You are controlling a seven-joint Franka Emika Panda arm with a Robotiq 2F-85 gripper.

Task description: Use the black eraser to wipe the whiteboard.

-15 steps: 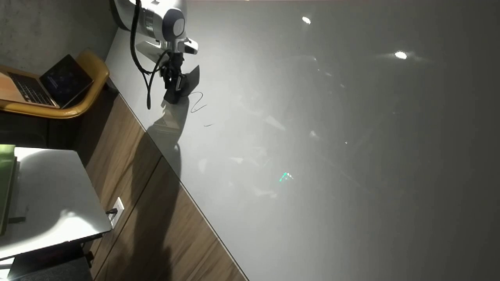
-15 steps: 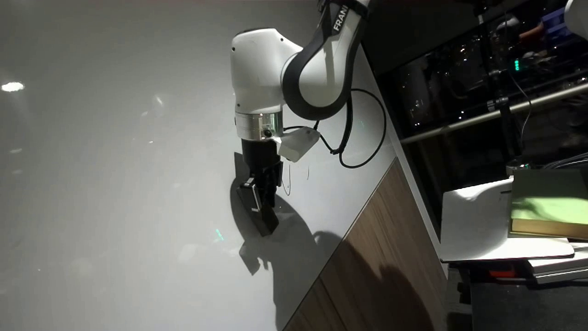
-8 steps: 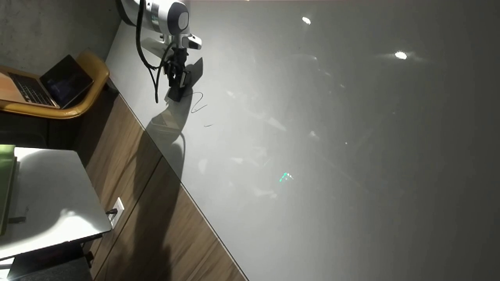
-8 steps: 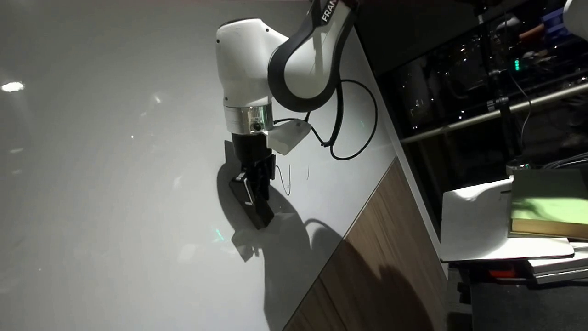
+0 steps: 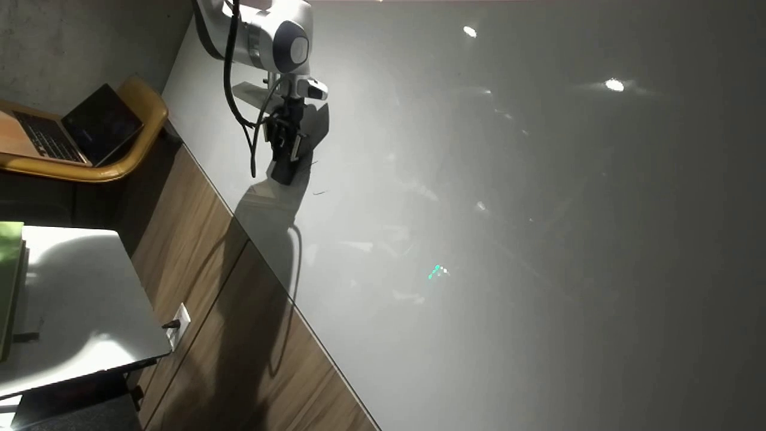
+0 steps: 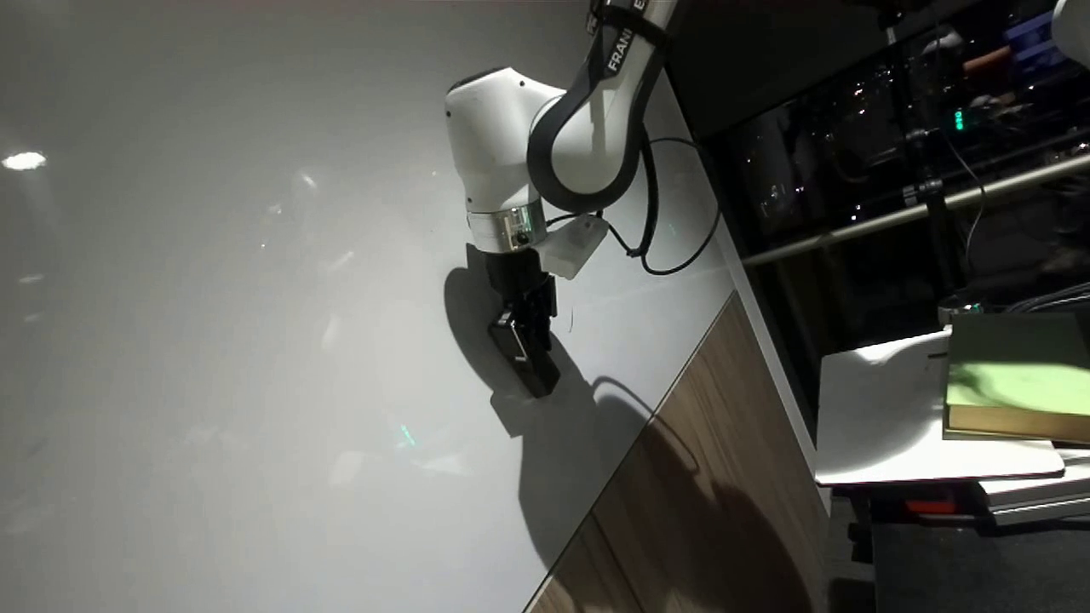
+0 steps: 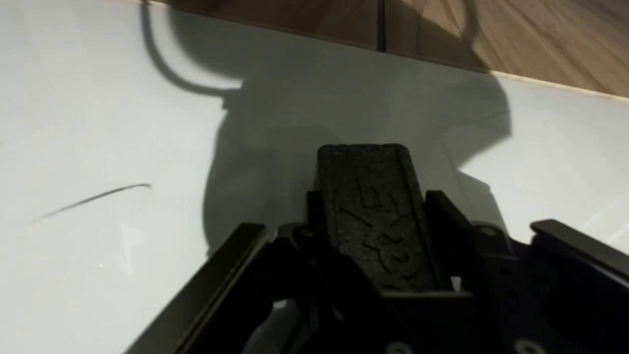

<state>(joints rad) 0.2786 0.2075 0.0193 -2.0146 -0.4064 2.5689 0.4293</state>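
The whiteboard fills most of both exterior views and lies behind the gripper in the wrist view. My gripper is shut on the black eraser, with one finger on each long side. The eraser sticks out past the fingertips. In both exterior views the gripper holds the eraser close to the board; I cannot tell whether it touches. A short dark stroke is on the board beside the gripper; it also shows in both exterior views.
A wood panel borders the board's edge. A laptop sits on a yellow chair. A grey-white table carries a green book. A plugged outlet is on the wood. A black cable hangs along the arm.
The gripper with the eraser first shifted slightly, then moved across the board over the zigzag scribble. Only a small bit of that scribble shows now; I cannot tell whether the rest is hidden or wiped.
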